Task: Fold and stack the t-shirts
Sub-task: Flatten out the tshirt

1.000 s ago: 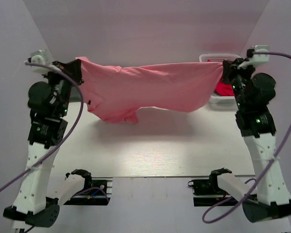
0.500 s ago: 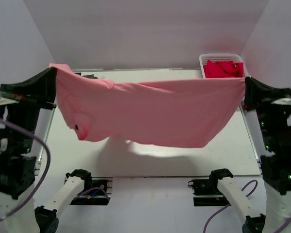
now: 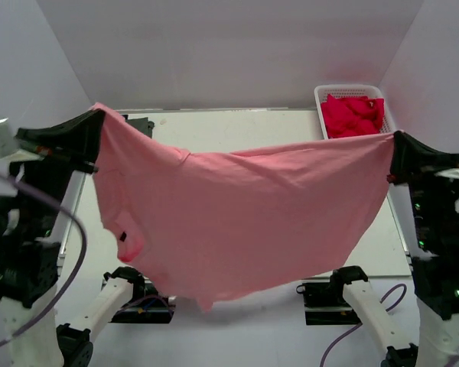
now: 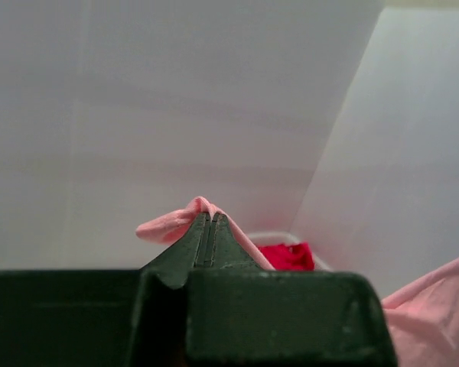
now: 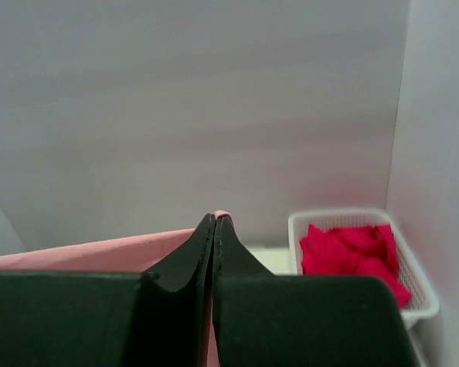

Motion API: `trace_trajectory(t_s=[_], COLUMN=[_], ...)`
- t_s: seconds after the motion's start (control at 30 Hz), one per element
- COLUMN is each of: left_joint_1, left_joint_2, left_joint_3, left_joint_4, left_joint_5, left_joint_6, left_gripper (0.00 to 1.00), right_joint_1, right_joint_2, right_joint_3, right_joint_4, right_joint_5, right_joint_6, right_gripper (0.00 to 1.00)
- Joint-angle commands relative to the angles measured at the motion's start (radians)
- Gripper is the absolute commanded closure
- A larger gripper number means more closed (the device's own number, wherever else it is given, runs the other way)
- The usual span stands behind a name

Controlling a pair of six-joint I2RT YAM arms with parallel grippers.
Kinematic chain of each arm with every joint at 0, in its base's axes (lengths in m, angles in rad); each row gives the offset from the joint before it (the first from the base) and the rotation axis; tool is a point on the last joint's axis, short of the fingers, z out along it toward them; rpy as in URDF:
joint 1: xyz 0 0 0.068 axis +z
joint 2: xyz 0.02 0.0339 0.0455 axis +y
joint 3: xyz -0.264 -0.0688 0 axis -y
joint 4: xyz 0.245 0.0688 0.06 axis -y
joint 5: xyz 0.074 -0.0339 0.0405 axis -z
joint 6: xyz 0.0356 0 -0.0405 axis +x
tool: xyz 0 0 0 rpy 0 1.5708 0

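The large salmon-pink t-shirt [image 3: 237, 222] hangs spread in the air between both arms, high above the table and close to the top camera. My left gripper [image 3: 98, 122] is shut on its top left corner; the cloth pokes out at the fingertips in the left wrist view [image 4: 176, 222]. My right gripper [image 3: 392, 149] is shut on the top right corner, pink cloth showing beside the fingers in the right wrist view [image 5: 99, 254]. The shirt's lower edge sags down over the near table edge. The dark grey t-shirt partly shows at the back left, behind the pink shirt's corner.
A white basket [image 3: 318, 98] with red cloth [image 3: 353, 115] stands at the back right corner; it also shows in the right wrist view [image 5: 427, 300]. White walls enclose the table [image 3: 237, 126] on three sides. The shirt hides most of the tabletop.
Both arms have lifted the shirt higher and drawn it toward the near edge. It has opened out and now hangs longer, covering the table's middle and front.
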Motion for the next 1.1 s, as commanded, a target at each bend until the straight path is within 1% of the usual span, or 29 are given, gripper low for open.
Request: trace_trajectory(t_s=[0.0, 0.13, 0.17, 0.2, 0.23, 0.27, 0.33, 0.37, 0.4, 0.47, 0.5, 0.57, 0.6, 0.63, 0.67, 0.7, 0.73, 0.77, 0.8, 0.83, 0.87, 0.9, 0.93, 0.97, 1.0, 1.03, 1.07], left_joint_1=[0.009, 0.009, -0.002, -0.002, -0.002, -0.002, -0.002, -0.002, -0.002, -0.002, 0.007, 0.007, 0.007, 0.007, 0.007, 0.007, 0.007, 0.007, 0.007, 0.007, 0.007, 0.007, 0.007, 0.007, 0.007, 0.007, 0.007], left_joint_2=[0.093, 0.147, 0.165, 0.185, 0.234, 0.262, 0.32, 0.387, 0.427, 0.516, 0.614, 0.72, 0.775, 0.891, 0.952, 1.011, 1.131, 1.188, 1.248, 1.304, 1.425, 1.485, 1.542, 1.648, 1.688, 1.711, 1.712], left_joint_3=[-0.098, -0.273, -0.337, -0.37, -0.424, -0.448, -0.52, -0.539, -0.551, -0.551, -0.526, -0.493, -0.47, -0.406, -0.369, -0.284, -0.24, -0.196, -0.095, -0.034, 0.107, 0.189, 0.281, 0.465, 0.545, 0.602, 0.637], left_joint_4=[0.051, 0.178, 0.215, 0.235, 0.25, 0.267, 0.351, 0.382, 0.432, 0.463, 0.488, 0.513, 0.522, 0.522, 0.522, 0.522, 0.522, 0.513, 0.513, 0.481, 0.455, 0.424, 0.323, 0.269, 0.19, 0.166, 0.166], left_joint_5=[-0.044, -0.057, -0.087, -0.106, -0.123, -0.149, -0.149, -0.149, -0.164, -0.21, -0.231, -0.294, -0.317, -0.374, -0.403, -0.425, -0.457, -0.466, -0.477, -0.504, -0.52, -0.555, -0.555, -0.564, -0.564, -0.564, -0.564], left_joint_6=[0.011, 0.011, 0.024, 0.024, 0.024, 0.024, 0.024, 0.024, 0.024, 0.034, 0.034, 0.047, 0.057, 0.057, 0.057, 0.07, 0.079, 0.079, 0.094, 0.103, 0.103, 0.103, 0.103, 0.103, 0.103, 0.103, 0.114], left_gripper=[1.0, 1.0, 1.0, 1.0, 1.0, 1.0, 1.0, 1.0, 1.0, 1.0, 1.0, 1.0, 1.0, 1.0, 1.0, 1.0, 1.0, 1.0, 1.0, 0.99, 0.87, 0.68, 0.36, 0.12, 0.0, 0.0, 0.0], right_joint_1=[-0.005, -0.005, -0.005, -0.003, -0.005, -0.003, -0.006, -0.008, -0.003, -0.008, -0.009, -0.008, -0.006, -0.009, -0.009, -0.012, -0.012, -0.015, -0.018, -0.014, -0.017, -0.015, -0.014, -0.009, -0.005, -0.006, -0.011], right_joint_2=[0.073, 0.11, 0.136, 0.148, 0.159, 0.211, 0.278, 0.304, 0.388, 0.453, 0.558, 0.628, 0.744, 0.784, 0.864, 0.945, 0.981, 1.066, 1.108, 1.236, 1.28, 1.324, 1.448, 1.484, 1.565, 1.578, 1.585], right_joint_3=[-0.091, -0.249, -0.291, -0.312, -0.335, -0.39, -0.42, -0.455, -0.466, -0.484, -0.481, -0.463, -0.431, -0.412, -0.345, -0.32, -0.294, -0.238, -0.172, -0.136, -0.051, 0.044, 0.165, 0.28, 0.384, 0.422, 0.45], right_joint_4=[0.057, 0.133, 0.165, 0.198, 0.212, 0.245, 0.287, 0.314, 0.345, 0.373, 0.426, 0.462, 0.474, 0.485, 0.488, 0.489, 0.495, 0.499, 0.509, 0.509, 0.512, 0.488, 0.461, 0.355, 0.315, 0.287, 0.235], right_joint_5=[0.072, 0.074, 0.072, 0.074, 0.074, 0.08, 0.094, 0.104, 0.109, 0.13, 0.134, 0.15, 0.153, 0.166, 0.175, 0.184, 0.19, 0.205, 0.206, 0.213, 0.218, 0.221, 0.242, 0.247, 0.249, 0.246, 0.236], right_joint_6=[0.027, 0.051, 0.051, 0.059, 0.057, 0.059, 0.063, 0.068, 0.076, 0.082, 0.082, 0.088, 0.091, 0.088, 0.088, 0.091, 0.089, 0.085, 0.079, 0.061, 0.048, 0.024, 0.02, -0.004, -0.013, -0.012, -0.015], right_gripper=[1.0, 1.0, 1.0, 1.0, 1.0, 1.0, 1.0, 1.0, 1.0, 1.0, 1.0, 1.0, 1.0, 1.0, 1.0, 1.0, 1.0, 1.0, 1.0, 0.96, 0.94, 0.84, 0.71, 0.59, 0.47, 0.47, 0.41])
